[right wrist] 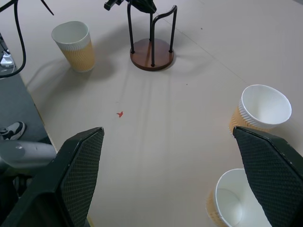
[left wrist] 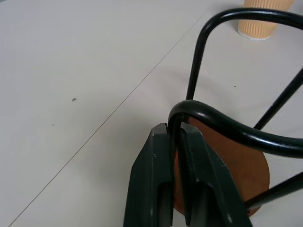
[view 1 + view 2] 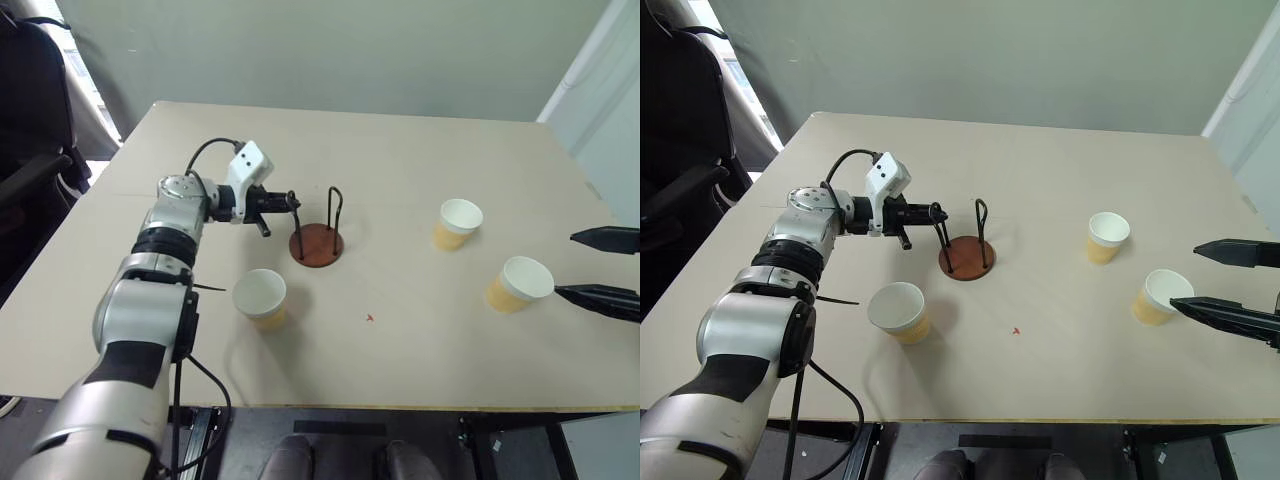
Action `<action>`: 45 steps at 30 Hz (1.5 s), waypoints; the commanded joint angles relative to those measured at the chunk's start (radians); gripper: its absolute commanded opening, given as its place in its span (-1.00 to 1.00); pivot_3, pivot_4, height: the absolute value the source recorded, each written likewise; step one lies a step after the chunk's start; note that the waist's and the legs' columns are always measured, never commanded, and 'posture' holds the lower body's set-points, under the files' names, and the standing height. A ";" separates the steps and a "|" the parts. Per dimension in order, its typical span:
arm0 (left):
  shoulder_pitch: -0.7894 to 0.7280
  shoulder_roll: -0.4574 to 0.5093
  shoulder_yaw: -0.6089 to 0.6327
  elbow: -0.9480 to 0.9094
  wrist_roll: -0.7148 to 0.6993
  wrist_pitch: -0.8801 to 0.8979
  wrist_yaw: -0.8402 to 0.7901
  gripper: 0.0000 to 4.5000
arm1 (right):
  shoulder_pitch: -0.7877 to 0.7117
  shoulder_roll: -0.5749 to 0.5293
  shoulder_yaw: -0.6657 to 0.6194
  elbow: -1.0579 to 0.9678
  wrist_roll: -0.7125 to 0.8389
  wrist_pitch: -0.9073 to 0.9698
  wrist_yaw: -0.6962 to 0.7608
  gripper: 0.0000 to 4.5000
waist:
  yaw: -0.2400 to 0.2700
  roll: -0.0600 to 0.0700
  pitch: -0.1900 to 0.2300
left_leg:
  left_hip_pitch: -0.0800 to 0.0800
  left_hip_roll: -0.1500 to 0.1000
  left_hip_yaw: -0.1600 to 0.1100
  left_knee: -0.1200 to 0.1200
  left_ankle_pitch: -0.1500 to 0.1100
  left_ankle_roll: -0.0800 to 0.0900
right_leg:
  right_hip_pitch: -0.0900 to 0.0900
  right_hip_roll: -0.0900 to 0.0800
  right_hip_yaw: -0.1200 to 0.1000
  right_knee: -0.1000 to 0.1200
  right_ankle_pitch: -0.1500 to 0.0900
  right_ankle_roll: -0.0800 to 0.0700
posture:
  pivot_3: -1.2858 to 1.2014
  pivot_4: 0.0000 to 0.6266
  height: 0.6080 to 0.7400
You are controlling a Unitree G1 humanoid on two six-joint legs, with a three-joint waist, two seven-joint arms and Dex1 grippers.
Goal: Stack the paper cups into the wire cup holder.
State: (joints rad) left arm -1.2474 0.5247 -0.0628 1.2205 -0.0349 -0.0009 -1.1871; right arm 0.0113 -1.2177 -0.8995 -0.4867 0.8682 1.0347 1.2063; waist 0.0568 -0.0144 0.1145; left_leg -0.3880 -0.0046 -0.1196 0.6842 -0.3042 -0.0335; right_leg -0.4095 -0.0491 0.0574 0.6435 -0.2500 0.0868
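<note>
The pale beige surface carries a wire cup holder, a round reddish-brown wooden disc with two upright black wire loops rising from it. It stands a little to the robot's left of the middle of the surface, well in from every edge.

The left gripper reaches in level from the left edge side, and its two black fingers are clenched on the top bend of the nearer wire loop; in the left wrist view the wire runs down through the thin gap between them.

Three tapered paper cups, tan-yellow outside and white inside with rolled white rims, stand upright and apart from one another. One cup sits near the holder, toward the near edge and slightly to its left. A second cup stands across the surface toward the right edge, well apart from the holder. The third cup is nearer the near right corner.

The right gripper hovers over the right edge with its fingers spread wide and empty; the third cup sits just beside the lower fingertip without my being able to tell whether they touch.
</note>
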 commanded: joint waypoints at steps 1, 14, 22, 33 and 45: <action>-0.045 -0.001 0.035 -0.034 -0.021 0.001 -0.035 -0.99 | -0.004 0.002 -0.049 -0.017 0.007 -0.012 -0.006 0.98 | 0.000 0.000 0.000 | 0.000 0.000 0.000 0.000 0.000 0.000 | 0.000 0.000 0.000 0.000 0.000 0.000 | 0.03 -0.52 1.00; 0.098 0.025 -0.026 -0.551 -0.060 0.369 -0.213 -0.99 | 0.015 0.010 -0.058 -0.022 -0.005 -0.025 -0.003 0.98 | 0.002 0.000 0.000 | 0.000 0.000 0.010 0.001 0.000 0.000 | 0.000 0.001 0.000 0.001 0.000 0.000 | 0.03 -0.52 1.00; 0.319 0.034 -0.052 -1.142 -0.105 0.819 -0.026 -0.99 | 0.006 0.018 -0.038 -0.025 0.003 -0.048 -0.009 0.98 | 0.002 0.000 0.000 | 0.003 0.002 0.016 0.004 -0.001 0.003 | 0.001 0.003 0.001 0.002 0.001 0.002 | 0.03 -0.52 1.00; 0.440 0.073 -0.078 -1.431 -0.281 0.953 0.011 -0.99 | -0.034 0.011 0.061 -0.004 0.016 -0.102 -0.011 0.98 | -0.002 0.000 0.000 | 0.012 0.002 0.012 0.007 -0.003 0.005 | 0.010 0.001 0.006 0.003 0.001 0.002 | 0.03 -0.52 1.00; 0.487 0.057 -0.157 -1.439 -0.285 0.918 0.154 -0.99 | -0.061 0.019 0.098 -0.014 0.031 -0.102 -0.036 0.98 | 0.000 0.000 0.000 | 0.015 0.001 0.010 0.006 -0.004 0.006 | 0.012 -0.006 0.007 0.002 0.001 0.002 | 0.03 -0.52 1.00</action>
State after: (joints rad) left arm -0.7569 0.5891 -0.2233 -0.1908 -0.3159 0.9363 -1.0539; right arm -0.0365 -1.1932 -0.7806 -0.4845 0.8818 0.9435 1.1775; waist 0.0566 -0.0142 0.1145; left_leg -0.3732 -0.0037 -0.1092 0.6900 -0.3083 -0.0271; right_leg -0.3971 -0.0554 0.0648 0.6458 -0.2493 0.0885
